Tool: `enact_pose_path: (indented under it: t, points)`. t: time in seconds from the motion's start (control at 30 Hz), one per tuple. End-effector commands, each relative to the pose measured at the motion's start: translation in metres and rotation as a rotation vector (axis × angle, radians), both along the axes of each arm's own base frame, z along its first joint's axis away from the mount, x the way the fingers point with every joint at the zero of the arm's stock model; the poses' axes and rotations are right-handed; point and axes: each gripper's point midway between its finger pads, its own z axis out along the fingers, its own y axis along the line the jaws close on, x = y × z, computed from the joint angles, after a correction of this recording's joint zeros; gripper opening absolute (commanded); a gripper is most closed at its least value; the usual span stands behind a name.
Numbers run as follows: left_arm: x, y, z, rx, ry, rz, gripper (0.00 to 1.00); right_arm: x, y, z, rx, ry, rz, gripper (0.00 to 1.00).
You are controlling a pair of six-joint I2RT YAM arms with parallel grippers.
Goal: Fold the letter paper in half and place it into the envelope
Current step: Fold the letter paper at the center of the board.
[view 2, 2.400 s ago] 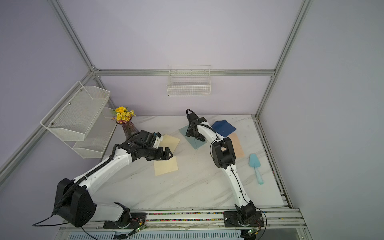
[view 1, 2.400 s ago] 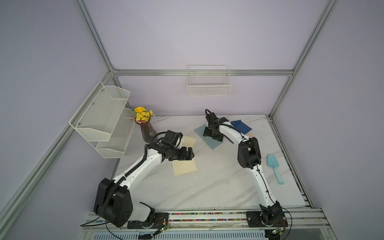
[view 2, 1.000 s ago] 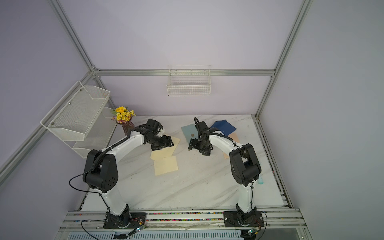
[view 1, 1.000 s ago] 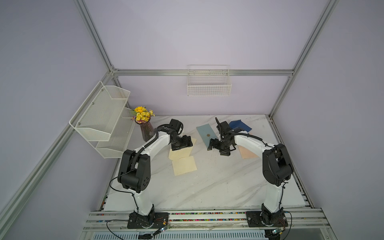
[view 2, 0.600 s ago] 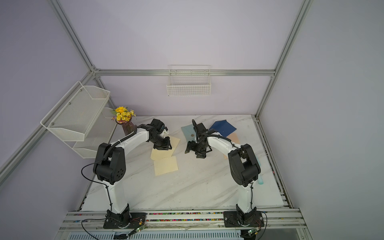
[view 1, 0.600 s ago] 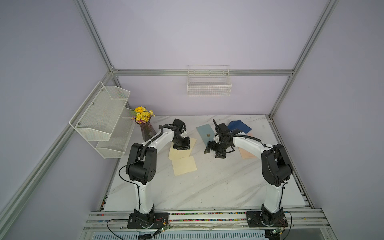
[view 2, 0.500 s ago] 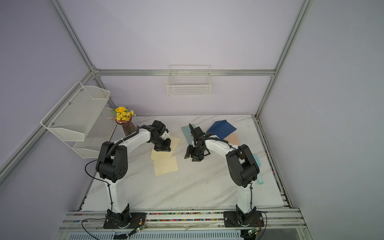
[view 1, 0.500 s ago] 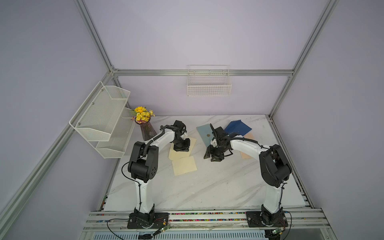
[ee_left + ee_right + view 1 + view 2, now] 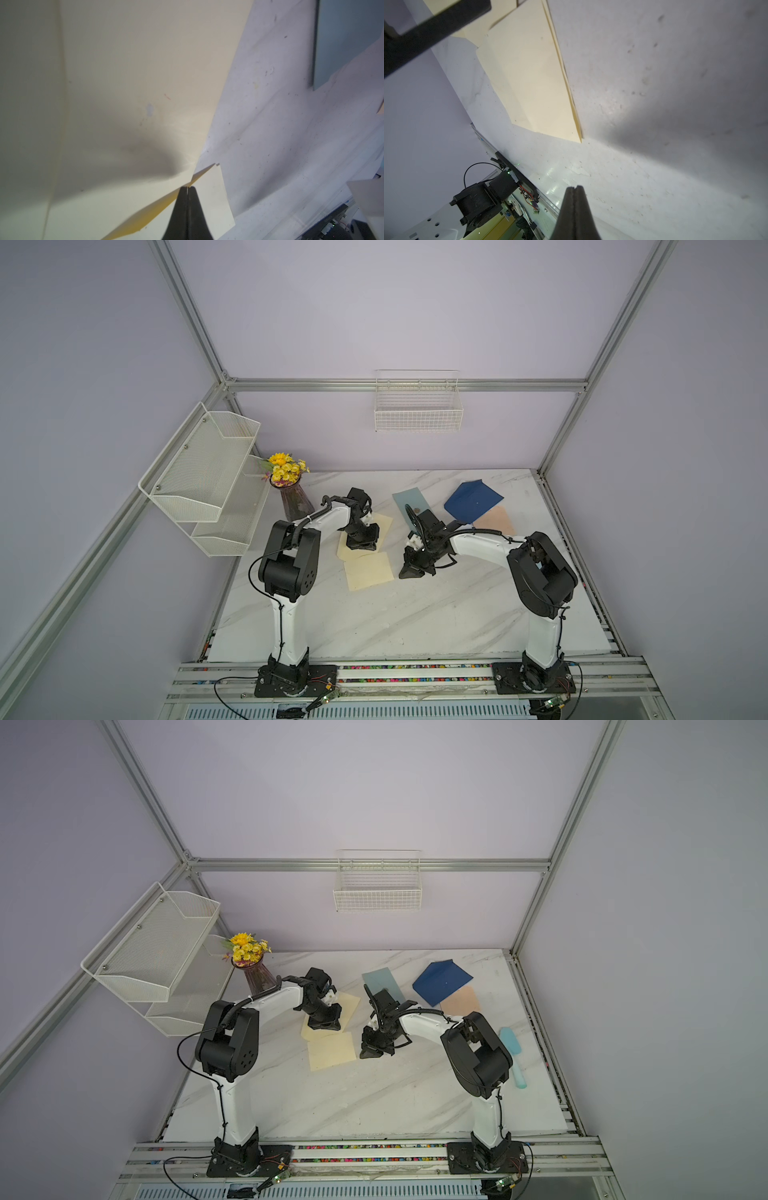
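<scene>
The cream letter paper (image 9: 368, 572) (image 9: 332, 1051) lies folded in half on the marble table; its doubled edge shows in the right wrist view (image 9: 533, 83). Just behind it lies the cream envelope (image 9: 383, 524) (image 9: 135, 72). My left gripper (image 9: 361, 546) (image 9: 322, 1027) (image 9: 187, 188) is shut on the letter paper's far edge, which is lifted a little off the table. My right gripper (image 9: 409, 572) (image 9: 371, 1052) (image 9: 574, 188) is shut with nothing in it. It hangs low over bare table just right of the folded paper, not touching it.
Behind the right arm lie a grey-blue envelope (image 9: 409, 501), a navy envelope (image 9: 473, 499) and a peach sheet (image 9: 494, 520). A teal scoop (image 9: 513, 1052) lies at the right edge. A vase of yellow flowers (image 9: 291, 493) and a wire shelf (image 9: 208, 472) stand at the back left.
The right gripper has come forward and left from the grey-blue envelope to beside the folded paper and has shut. The left gripper has shut on the letter paper's far edge.
</scene>
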Motion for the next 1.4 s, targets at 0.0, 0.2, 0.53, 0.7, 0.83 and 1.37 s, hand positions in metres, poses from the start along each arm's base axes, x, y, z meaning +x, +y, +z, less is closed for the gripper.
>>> enact_pose_path:
  t: [0.0,0.2,0.53,0.7,0.83,1.37]
  points:
    - [0.007,0.004,-0.003,-0.010,-0.017,-0.006,0.00,-0.005,0.019,-0.008,0.048,0.041,0.017,0.00]
    - [0.000,0.006,-0.011,-0.011,0.012,-0.007,0.00,-0.006,0.028,-0.017,0.049,0.055,0.026,0.00]
    - [-0.014,0.003,-0.011,-0.045,0.040,-0.026,0.00,0.008,0.044,-0.038,0.044,0.060,0.001,0.00]
    - [-0.022,-0.002,-0.003,-0.080,0.048,-0.037,0.00,0.023,0.047,-0.051,0.012,0.042,-0.028,0.00]
    - [-0.027,-0.002,0.007,-0.092,0.037,-0.041,0.00,0.032,0.044,-0.058,-0.014,0.034,-0.058,0.00]
    - [-0.053,-0.003,0.050,-0.166,-0.008,-0.044,0.00,0.054,0.033,-0.060,-0.025,0.008,-0.159,0.00]
